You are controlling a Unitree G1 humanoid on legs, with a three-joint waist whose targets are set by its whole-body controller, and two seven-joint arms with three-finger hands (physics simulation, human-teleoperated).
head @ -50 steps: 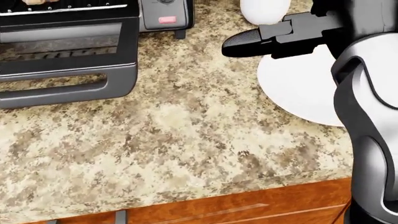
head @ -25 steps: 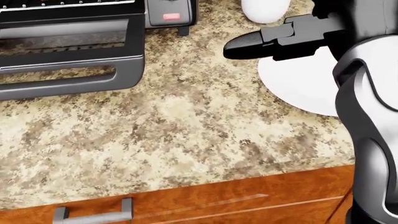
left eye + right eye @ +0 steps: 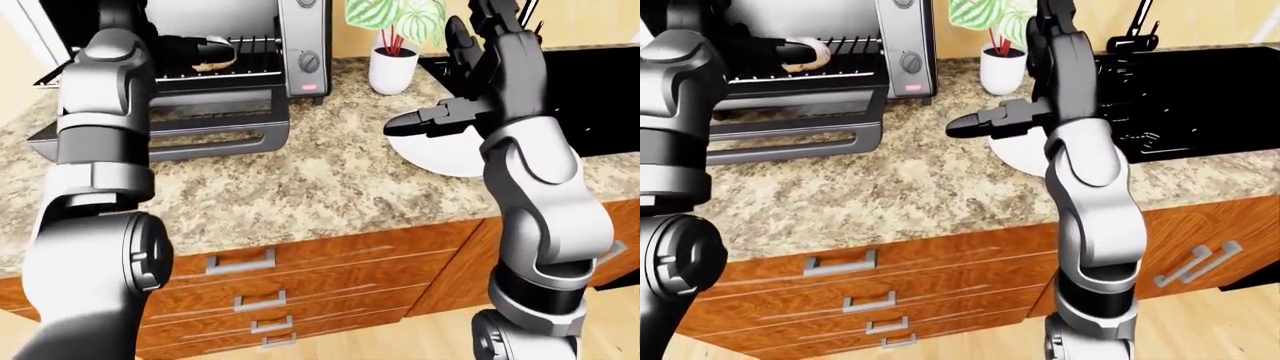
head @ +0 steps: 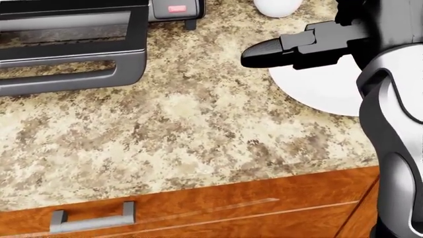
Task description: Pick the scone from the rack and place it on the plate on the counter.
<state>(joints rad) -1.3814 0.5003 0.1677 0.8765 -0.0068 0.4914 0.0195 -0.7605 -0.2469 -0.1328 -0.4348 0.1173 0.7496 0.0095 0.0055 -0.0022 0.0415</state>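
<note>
The pale scone (image 3: 218,58) lies on the wire rack (image 3: 250,64) inside the open toaster oven. My left hand (image 3: 188,51) reaches into the oven, and its dark thumb stretches across the scone's left end. The white plate (image 4: 324,94) sits on the speckled counter at the right of the head view. My right arm rises over the plate with its black thumb jutting left above it. My right hand (image 3: 482,26) is held high with its fingers spread and nothing in them.
The oven's dropped door (image 4: 66,59) juts out over the counter (image 4: 185,134) at upper left. A white plant pot (image 3: 392,67) stands above the plate, and a black sink (image 3: 590,97) lies to the right. Wooden drawers (image 3: 250,262) run below the counter edge.
The camera has shifted: the oven slid towards the head view's top and a drawer handle came in at the bottom. The right arm kept its place over the plate.
</note>
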